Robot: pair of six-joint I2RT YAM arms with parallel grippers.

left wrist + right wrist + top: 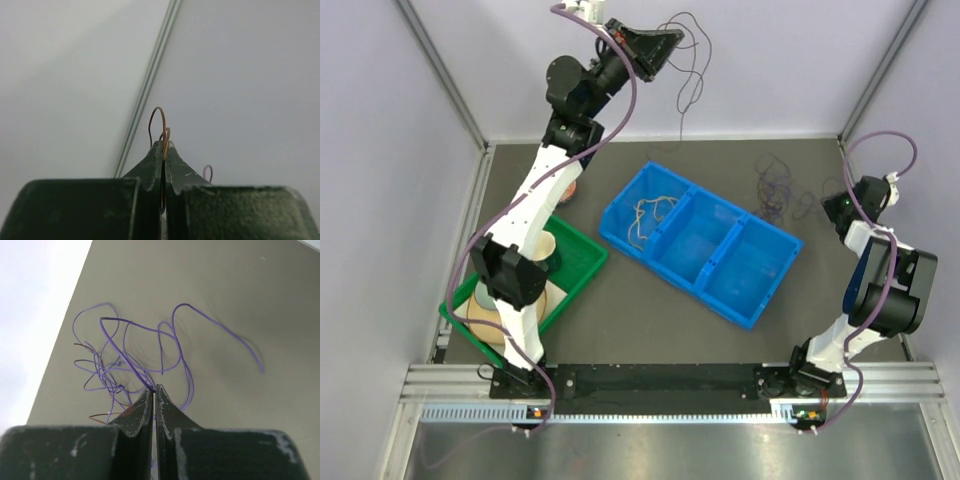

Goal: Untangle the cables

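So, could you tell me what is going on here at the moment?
The arms are working a cable tangle apart. The left tool is shut on a thin brown cable, held high against the back wall. The right tool is shut on a purple cable from the tangle on the table beside the blue bin. One pale cable already lies in the bin's leftmost compartment.

White arm links (535, 190), black joints (565, 82), purple sheathed cables (632, 105); fingers (150, 169) dark green, scuffed.
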